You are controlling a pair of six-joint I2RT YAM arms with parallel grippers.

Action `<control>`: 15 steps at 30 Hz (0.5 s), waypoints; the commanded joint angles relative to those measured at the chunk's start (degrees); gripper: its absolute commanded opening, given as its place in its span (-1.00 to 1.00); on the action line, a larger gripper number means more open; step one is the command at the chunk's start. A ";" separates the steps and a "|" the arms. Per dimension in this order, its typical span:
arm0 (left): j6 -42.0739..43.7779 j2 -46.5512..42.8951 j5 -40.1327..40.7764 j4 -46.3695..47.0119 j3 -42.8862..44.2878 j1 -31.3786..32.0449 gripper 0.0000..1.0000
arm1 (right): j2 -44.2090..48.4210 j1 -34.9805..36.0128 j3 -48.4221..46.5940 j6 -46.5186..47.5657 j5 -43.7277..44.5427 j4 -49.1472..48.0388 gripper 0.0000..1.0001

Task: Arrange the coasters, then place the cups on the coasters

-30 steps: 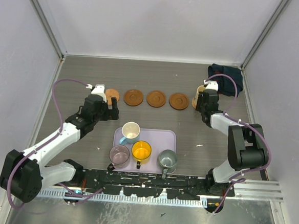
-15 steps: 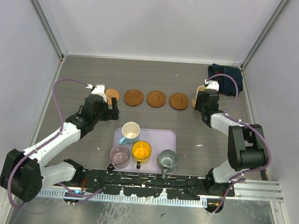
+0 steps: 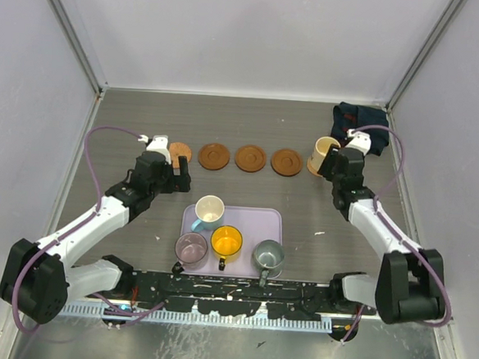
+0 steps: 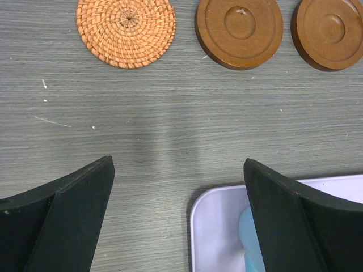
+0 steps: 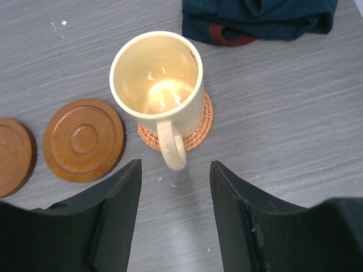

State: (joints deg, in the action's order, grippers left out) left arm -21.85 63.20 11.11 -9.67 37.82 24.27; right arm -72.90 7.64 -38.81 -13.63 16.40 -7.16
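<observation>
Overhead first: the left gripper (image 3: 179, 166) hangs with its jaws wide and nothing between them. Just beyond it lies a woven coaster (image 3: 180, 152), the start of a row that runs off to its right in three wooden coasters (image 3: 250, 158). Behind that gripper, nearer the arm bases, the lavender tray (image 3: 265, 221) carries four cups (image 3: 227, 242), packed close together. The right gripper (image 3: 335, 161) sits just beside the cream cup (image 3: 323, 154), with a dark cloth (image 3: 361, 122) beyond it on the counter (image 3: 146, 107).

From the left wrist, the woven coaster (image 4: 126, 25) lies bare ahead of the left gripper (image 4: 178, 164) and slightly to its left. The tray (image 4: 218, 226) corner and a pale blue cup (image 4: 253, 241) edge sit under the right finger.

From the right wrist, the cream cup (image 5: 157, 76) stands upright on a second woven coaster (image 5: 199, 127), its handle pointing back into the gap of the right gripper (image 5: 175, 177). The jaws are parted on either side and appear to touch nothing.

One cup looks placed and four remain. The main risk is at that handle: pulling back crookedly could let a fingertip hook it and drag the cup off its coaster. On the tray, wide jaws reaching between crowded cups could knock a neighbour.
</observation>
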 commanded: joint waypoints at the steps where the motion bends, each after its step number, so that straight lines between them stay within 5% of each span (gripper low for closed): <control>1: -0.39 -0.97 -0.26 2.64 1.55 0.08 0.96 | 7.29 1.19 -3.20 -6.03 -0.46 11.69 0.10; 7: -0.13 -0.88 -0.73 2.64 1.44 0.08 0.96 | 18.11 14.20 -4.96 -8.88 5.45 26.23 0.10; 15: -0.30 -1.60 -2.67 2.19 1.20 0.07 0.96 | 25.52 28.12 -4.08 -20.37 1.73 39.02 0.06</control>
State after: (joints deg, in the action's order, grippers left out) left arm -21.85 63.18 9.65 -9.69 37.82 24.27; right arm -49.95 31.07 -41.58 -26.30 19.07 23.68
